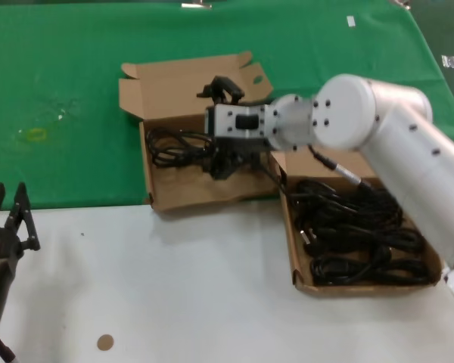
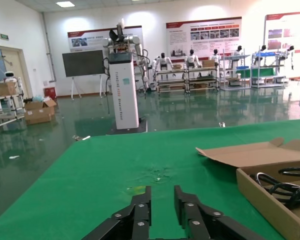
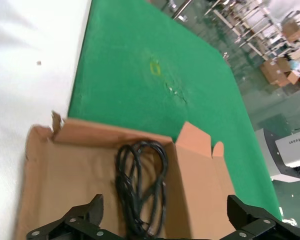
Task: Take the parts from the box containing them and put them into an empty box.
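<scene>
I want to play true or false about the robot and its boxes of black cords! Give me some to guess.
1. The right claw hangs over the left box. True.
2. The left box is empty. False: one black cord bundle lies in it.
3. The right box holds many black cords. True.
4. The left claw is grabbing a cord. False: it waits off to the side, holding nothing.
5. The right claw's fingers are spread wide. True.
</scene>
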Controlling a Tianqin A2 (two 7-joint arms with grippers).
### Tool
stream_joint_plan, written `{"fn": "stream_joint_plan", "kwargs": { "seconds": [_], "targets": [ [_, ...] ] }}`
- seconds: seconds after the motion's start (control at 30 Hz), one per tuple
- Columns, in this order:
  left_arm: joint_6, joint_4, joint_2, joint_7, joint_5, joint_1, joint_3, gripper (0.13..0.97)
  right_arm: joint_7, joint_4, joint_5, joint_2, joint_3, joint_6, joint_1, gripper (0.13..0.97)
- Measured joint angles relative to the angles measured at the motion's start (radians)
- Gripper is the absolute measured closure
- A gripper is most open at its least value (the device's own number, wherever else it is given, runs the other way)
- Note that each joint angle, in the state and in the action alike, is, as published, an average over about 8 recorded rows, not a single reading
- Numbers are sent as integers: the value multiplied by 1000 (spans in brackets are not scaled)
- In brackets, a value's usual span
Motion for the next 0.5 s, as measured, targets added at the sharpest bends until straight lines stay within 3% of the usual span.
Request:
{"fn": "stream_joint_plan", "kwargs": {
  "seconds": [0.23, 0.5],
  "targets": [
    [0, 0, 0, 0, 0, 0, 0, 810, 4, 75, 72, 13, 56, 66, -102, 204],
    [0, 0, 0, 0, 0, 0, 0, 738, 9, 166, 158, 29, 123, 145, -224, 144]
  ]
}}
